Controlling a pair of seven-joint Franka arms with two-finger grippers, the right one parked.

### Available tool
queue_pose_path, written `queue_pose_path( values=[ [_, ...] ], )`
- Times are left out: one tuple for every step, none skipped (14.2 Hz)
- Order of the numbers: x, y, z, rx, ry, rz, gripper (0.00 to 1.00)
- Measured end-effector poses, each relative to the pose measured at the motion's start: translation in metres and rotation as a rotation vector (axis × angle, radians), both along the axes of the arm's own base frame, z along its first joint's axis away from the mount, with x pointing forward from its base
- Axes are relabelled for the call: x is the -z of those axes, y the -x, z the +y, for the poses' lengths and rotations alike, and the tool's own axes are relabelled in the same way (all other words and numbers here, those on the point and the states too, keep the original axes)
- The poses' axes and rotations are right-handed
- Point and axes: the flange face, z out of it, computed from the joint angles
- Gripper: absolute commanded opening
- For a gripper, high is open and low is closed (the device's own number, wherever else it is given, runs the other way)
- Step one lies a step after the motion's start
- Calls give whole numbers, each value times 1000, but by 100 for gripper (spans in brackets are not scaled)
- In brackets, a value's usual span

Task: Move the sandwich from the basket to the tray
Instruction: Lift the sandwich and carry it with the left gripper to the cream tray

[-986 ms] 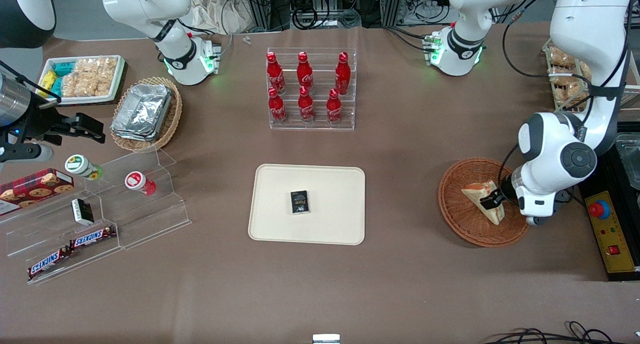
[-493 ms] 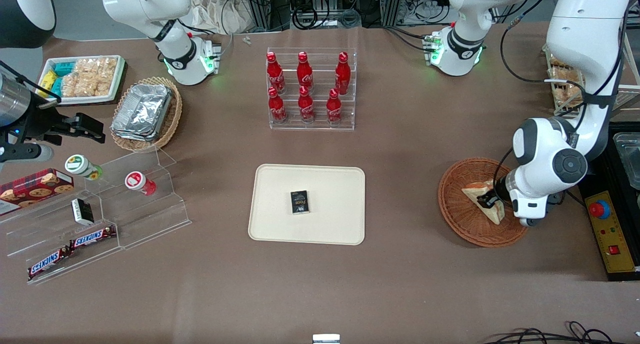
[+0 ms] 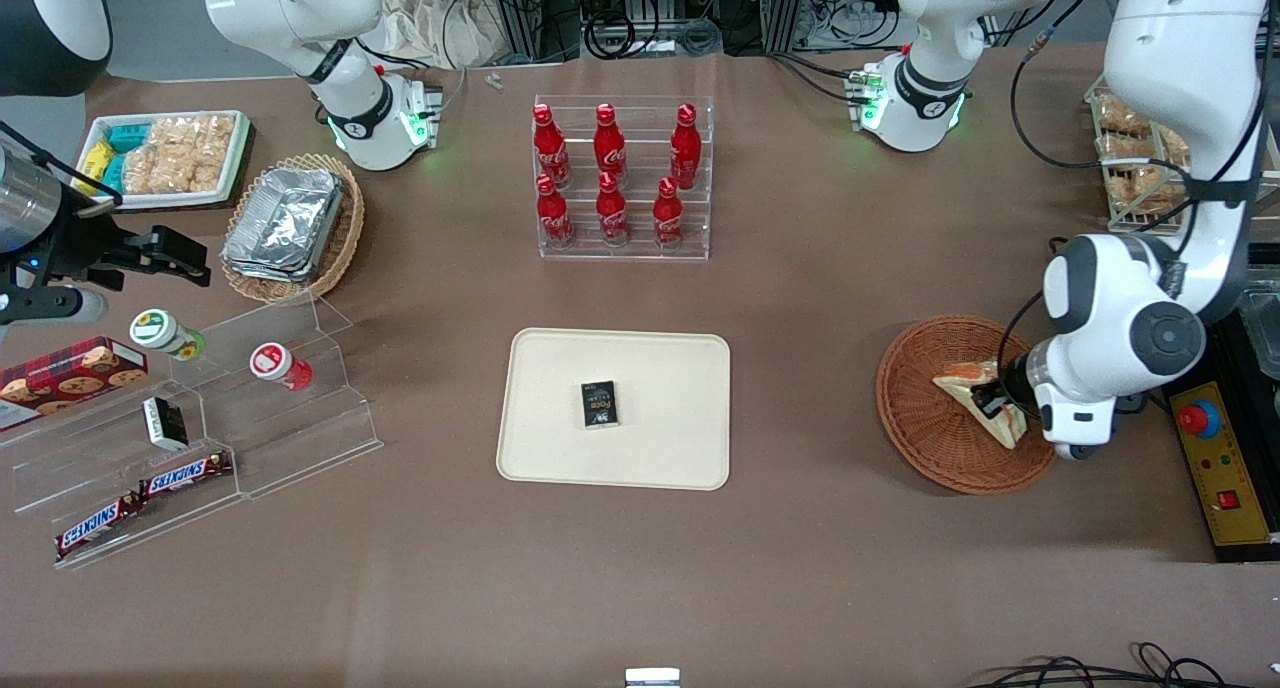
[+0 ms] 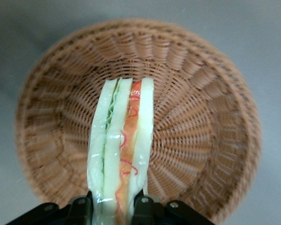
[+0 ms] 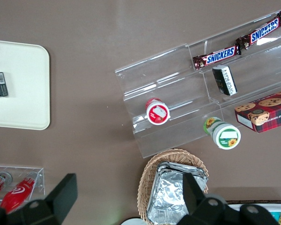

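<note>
since a second earlier the sandwich (image 3: 978, 400) had shifted slightly in the wicker basket (image 3: 925, 438), and it still stood on edge, its red and green filling layers showing. the left arm's elbow and forearm had swung slightly toward the working arm's end of the table. the left gripper (image 3: 993, 400) was over the basket with its two fingers (image 4: 143, 206) closed against the sandwich's bread faces, pinching the wedge at one end. in the wrist view the sandwich (image 4: 122, 150) hung above the basket's woven floor (image 4: 201, 122); whether it was touching the floor could not be told. the cream tray (image 3: 660, 368) sat at the table's middle, well apart from the basket, with only a small black box (image 3: 599, 405) on it.
</note>
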Motion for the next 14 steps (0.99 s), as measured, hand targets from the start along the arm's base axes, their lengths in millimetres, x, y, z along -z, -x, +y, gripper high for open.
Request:
queue_pose_path(
  values=[
    [-31, -8, -8, 11, -1, 14, 0],
    [-68, -16, -21, 28, 5, 17, 0],
    [-106, -22, -38, 47, 22, 12, 0],
    [-139, -25, -59, 74, 47, 3, 0],
    [-162, -24, -82, 108, 67, -9, 0],
    [-174, -21, -108, 149, 84, -17, 0],
    [-176, -16, -139, 196, 99, -16, 0],
    [-169, -10, -173, 251, 112, -2, 0],
    [-156, -3, -211, 309, 123, 16, 0],
    [-139, 1, -250, 365, 134, 30, 0],
    [-118, 4, -287, 416, 144, 36, 0],
    [-92, 5, -321, 461, 150, 36, 0],
    [-64, 5, -350, 496, 158, 33, 0],
    [-35, 6, -371, 520, 169, 29, 0]
  ],
)
